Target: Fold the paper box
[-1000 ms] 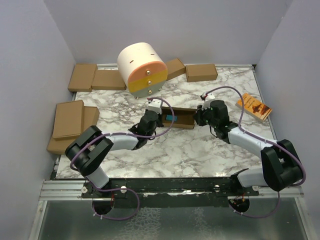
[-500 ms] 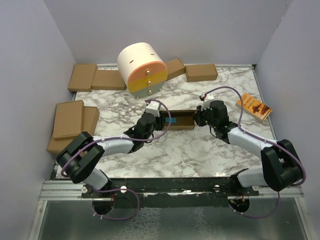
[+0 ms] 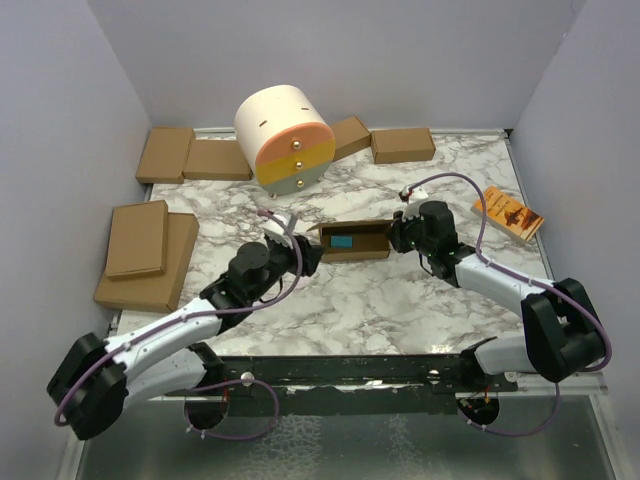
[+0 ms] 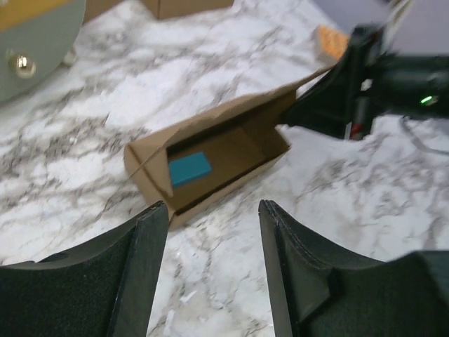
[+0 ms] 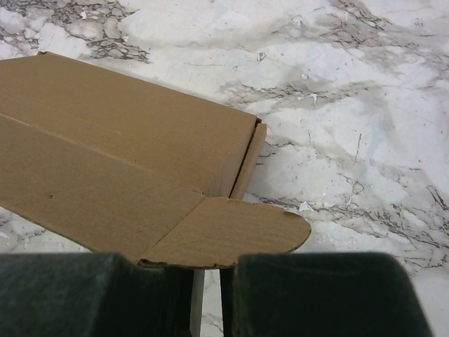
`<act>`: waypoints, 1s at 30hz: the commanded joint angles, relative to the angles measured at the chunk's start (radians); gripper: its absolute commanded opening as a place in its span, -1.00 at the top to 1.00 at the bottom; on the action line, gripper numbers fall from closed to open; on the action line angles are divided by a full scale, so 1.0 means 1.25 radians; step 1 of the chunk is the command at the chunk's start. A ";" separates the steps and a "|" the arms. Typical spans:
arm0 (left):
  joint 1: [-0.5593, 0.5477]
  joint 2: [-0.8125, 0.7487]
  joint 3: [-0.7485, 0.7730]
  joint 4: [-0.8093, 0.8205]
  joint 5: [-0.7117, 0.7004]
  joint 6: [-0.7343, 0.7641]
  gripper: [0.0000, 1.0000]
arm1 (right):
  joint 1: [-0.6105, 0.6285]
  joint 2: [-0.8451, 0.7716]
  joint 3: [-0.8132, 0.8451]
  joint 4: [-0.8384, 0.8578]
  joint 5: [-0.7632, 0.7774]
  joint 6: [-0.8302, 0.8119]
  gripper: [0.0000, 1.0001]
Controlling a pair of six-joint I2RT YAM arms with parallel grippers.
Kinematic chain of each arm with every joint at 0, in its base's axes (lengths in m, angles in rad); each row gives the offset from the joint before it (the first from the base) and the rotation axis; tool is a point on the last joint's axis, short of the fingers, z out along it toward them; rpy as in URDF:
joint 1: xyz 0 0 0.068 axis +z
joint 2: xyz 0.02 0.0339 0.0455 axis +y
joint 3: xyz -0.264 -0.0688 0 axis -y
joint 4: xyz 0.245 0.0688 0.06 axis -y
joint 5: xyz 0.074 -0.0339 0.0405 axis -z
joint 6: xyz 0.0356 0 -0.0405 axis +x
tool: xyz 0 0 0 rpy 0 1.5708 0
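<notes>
The paper box [image 3: 355, 240] lies at the table's middle, a brown cardboard tray partly folded, its open side showing a blue label [image 3: 342, 241] inside. My left gripper [image 3: 305, 256] stands open just off its left end, touching nothing. In the left wrist view the box [image 4: 210, 158] lies ahead of the spread fingers [image 4: 151, 246], with bare marble between them. My right gripper [image 3: 398, 237] is at the box's right end, shut on the cardboard. The right wrist view shows the box [image 5: 119, 154] with its rounded flap [image 5: 231, 235] lying over my nearly closed gripper [image 5: 203, 274].
A round white and orange drawer unit [image 3: 285, 138] stands behind the box. Ready-made brown boxes lie along the back edge [image 3: 190, 157] and back right [image 3: 403, 145], and a stack sits at the left [image 3: 140, 250]. An orange booklet [image 3: 508, 213] lies at the right.
My left gripper has opened, let go of the box's left end and drawn back toward the near left. The right gripper and the box have kept their place.
</notes>
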 commanded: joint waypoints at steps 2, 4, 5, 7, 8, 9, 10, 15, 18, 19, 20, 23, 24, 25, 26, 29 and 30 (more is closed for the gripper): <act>0.055 -0.091 0.099 -0.084 0.130 -0.025 -0.16 | 0.007 0.010 -0.007 -0.013 0.002 -0.011 0.77; 0.112 -0.048 0.168 -0.122 0.198 -0.056 -0.03 | 0.007 0.011 -0.007 -0.013 0.001 -0.012 0.78; 0.141 -0.016 0.199 -0.130 0.234 -0.075 0.07 | 0.007 0.011 -0.008 -0.013 0.001 -0.012 0.78; 0.187 0.054 0.254 -0.126 0.320 -0.102 0.23 | 0.007 0.011 -0.008 -0.014 0.000 -0.012 0.78; 0.197 0.095 0.286 -0.131 0.341 -0.103 0.28 | 0.007 0.009 -0.008 -0.014 0.000 -0.012 0.77; 0.203 0.151 0.333 -0.147 0.358 -0.097 0.31 | 0.006 0.009 -0.008 -0.013 -0.002 -0.013 0.77; 0.206 0.197 0.364 -0.157 0.373 -0.086 0.34 | 0.006 0.009 -0.008 -0.012 -0.003 -0.013 0.78; 0.208 0.399 0.489 -0.184 0.479 -0.057 0.40 | 0.006 0.002 -0.011 -0.015 -0.009 -0.020 0.76; 0.208 0.491 0.550 -0.215 0.542 -0.045 0.43 | 0.007 -0.007 -0.013 -0.016 -0.013 -0.028 0.73; 0.208 0.512 0.568 -0.227 0.559 -0.042 0.43 | 0.007 -0.009 -0.013 -0.017 -0.016 -0.032 0.71; 0.209 0.545 0.583 -0.238 0.577 -0.037 0.43 | 0.007 -0.012 -0.013 -0.019 -0.017 -0.034 0.69; 0.209 0.597 0.617 -0.269 0.619 -0.024 0.44 | 0.007 -0.018 -0.013 -0.026 -0.020 -0.043 0.63; 0.208 0.610 0.623 -0.277 0.628 -0.019 0.44 | 0.007 -0.020 -0.012 -0.032 -0.020 -0.045 0.61; 0.208 0.622 0.630 -0.289 0.632 -0.014 0.44 | 0.007 -0.024 -0.012 -0.039 -0.020 -0.048 0.59; 0.208 0.630 0.633 -0.298 0.631 -0.010 0.45 | 0.007 -0.029 -0.012 -0.044 -0.020 -0.052 0.57; 0.209 0.649 0.632 -0.306 0.625 -0.005 0.44 | 0.007 -0.052 -0.011 -0.074 -0.008 -0.065 0.45; 0.210 0.655 0.630 -0.307 0.625 -0.004 0.44 | 0.006 -0.065 -0.010 -0.094 0.003 -0.065 0.38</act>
